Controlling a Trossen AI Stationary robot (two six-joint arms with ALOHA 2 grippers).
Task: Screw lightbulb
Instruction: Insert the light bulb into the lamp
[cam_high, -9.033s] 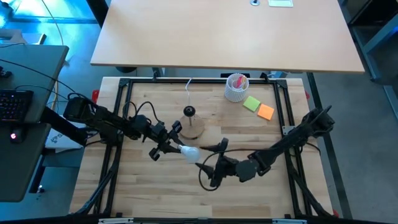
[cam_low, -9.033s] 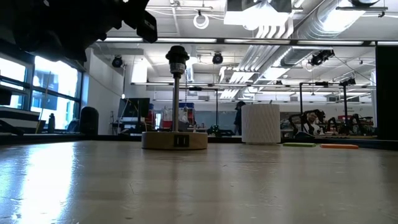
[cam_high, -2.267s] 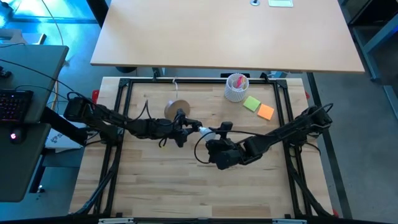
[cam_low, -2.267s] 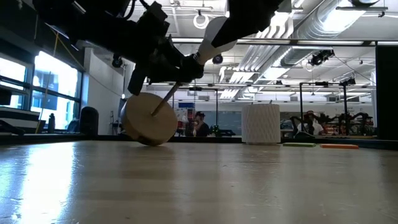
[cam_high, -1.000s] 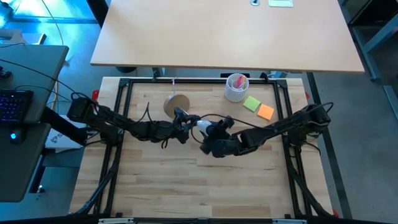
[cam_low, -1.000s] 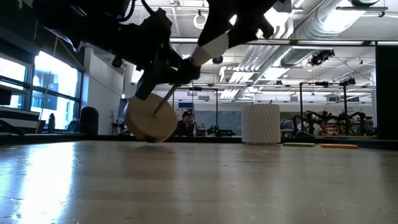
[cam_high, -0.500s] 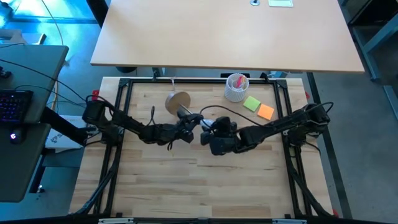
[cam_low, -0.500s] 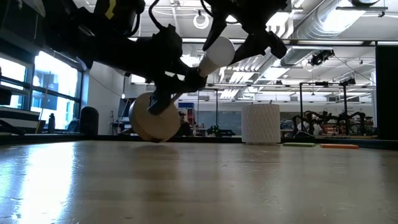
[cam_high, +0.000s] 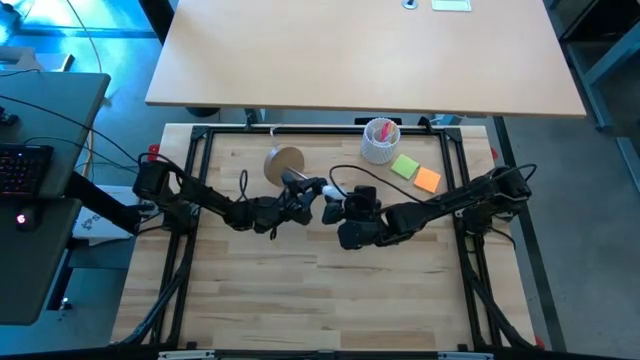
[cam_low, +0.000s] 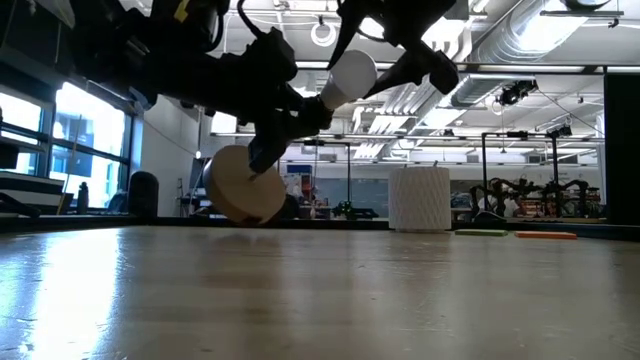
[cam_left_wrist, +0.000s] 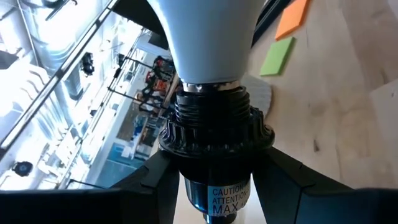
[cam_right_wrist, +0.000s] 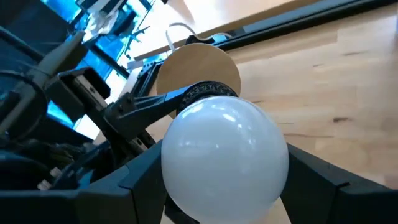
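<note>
The white lightbulb sits with its silver screw base in the mouth of the black socket of the lamp stand. The round wooden disc of the stand is tipped up on edge, toward the table's far side. My left gripper is shut on the socket, and my right gripper is shut on the bulb. They face each other above the table's middle. In the low view the bulb is high above the table, and the disc is lower and to its left. My left gripper pinches the black socket between its two fingers, just below the ribbed collar, coming level from the table's left. The stand is tilted, its disc toward the far side; whether the disc's rim touches the table I cannot tell. My right gripper pinches the bulb's round globe between its two fingers, one on each side. It comes roughly level from the table's right, along the bulb's axis. The bulb is clear of the table, its base pointing into the socket.
A white perforated cup with pink contents stands at the far right. Green and orange sticky notes lie beside it. A white cable runs from the disc to the far edge. Bare wood lies toward the near edge.
Both grippers have shifted toward the table's far side with the bulb and the stand. My right gripper has turned about the bulb's axis. The bulb stays at the socket's mouth, and the disc stays tipped.
</note>
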